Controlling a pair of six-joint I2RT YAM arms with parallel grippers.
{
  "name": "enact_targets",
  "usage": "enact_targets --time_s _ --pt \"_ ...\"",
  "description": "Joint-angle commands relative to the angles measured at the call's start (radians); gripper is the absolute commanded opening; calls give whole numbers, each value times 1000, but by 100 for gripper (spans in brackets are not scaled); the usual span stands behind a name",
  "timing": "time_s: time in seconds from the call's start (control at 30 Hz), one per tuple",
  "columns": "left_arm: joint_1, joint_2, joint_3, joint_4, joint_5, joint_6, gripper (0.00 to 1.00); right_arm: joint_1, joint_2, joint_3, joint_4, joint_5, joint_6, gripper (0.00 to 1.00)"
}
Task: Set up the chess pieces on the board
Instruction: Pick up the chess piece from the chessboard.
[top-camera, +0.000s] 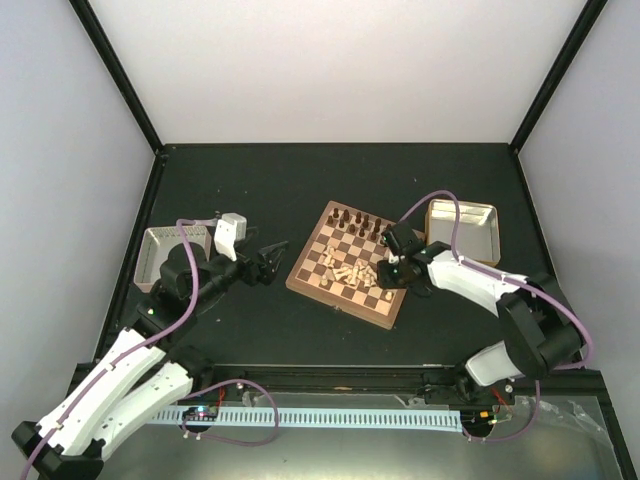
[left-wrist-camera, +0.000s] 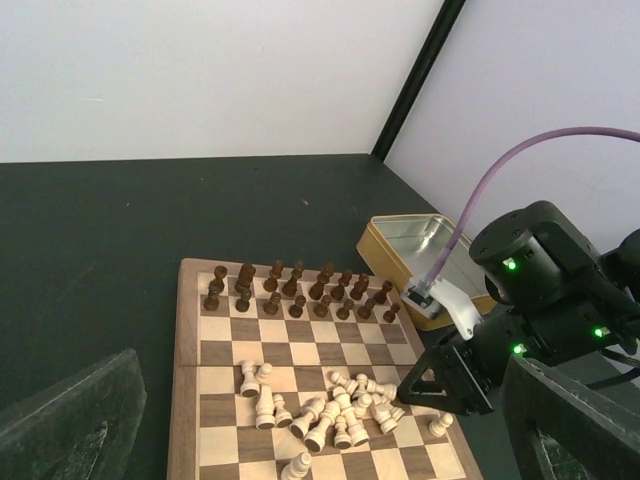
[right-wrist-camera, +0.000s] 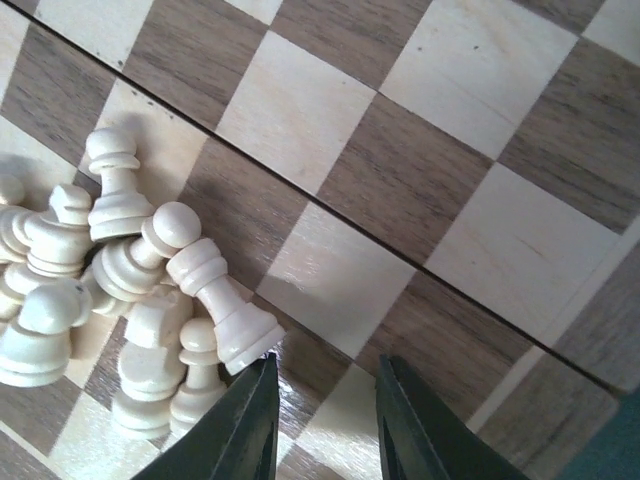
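While over the board (right-wrist-camera: 470, 70), right jaws apart beside toppled cream pieces (right-wrist-camera: 215, 298).

Mid-table (top-camera: 300, 180): board (top-camera: 322, 250), set at an angle to the table's edges. Along the board's far edge: two rows of standing pieces (top-camera: 357, 219). On its near half, toward the right side: heap of toppled pieces (top-camera: 350, 272), with a few strays (left-wrist-camera: 255, 378) lying just outside it. Behind and right of the board, near but apart: one tray (top-camera: 470, 228). At the table's left edge, well apart from the board: second tray (top-camera: 158, 255). Just off the board's left corner, over the table: left gripper (top-camera: 278, 262). Over the board's right edge, just beside the heap: right gripper (top-camera: 388, 268). Right wrist view: one fallen piece (right-wrist-camera: 222, 300) lies with its base at a fingertip (right-wrist-camera: 250, 420); contact cannot be told.
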Motion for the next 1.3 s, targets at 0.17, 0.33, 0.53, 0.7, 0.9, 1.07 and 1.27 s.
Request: enact_targets --time_s 0.17,0.33,0.53,0.7,0.9,1.07,1.27 --pt "1 1 2 4 -2 -1 99 -3 -44 24 6 45 11 24" --pt "1 8 4 11 -1 -1 99 -2 -38 32 23 -2 -13 30" --pt "1 14 5 12 0 1 99 -2 19 52 39 -53 -43 33" --pt "1 16 5 10 -3 3 99 -2 68 73 41 -58 -61 31" --pt "1 19 3 9 -7 6 99 0 92 88 34 -11 -67 29" --pt "1 23 3 13 -8 5 99 19 128 119 -4 60 -82 29" --pt "1 23 2 9 -11 8 99 35 136 129 -37 116 -78 19"
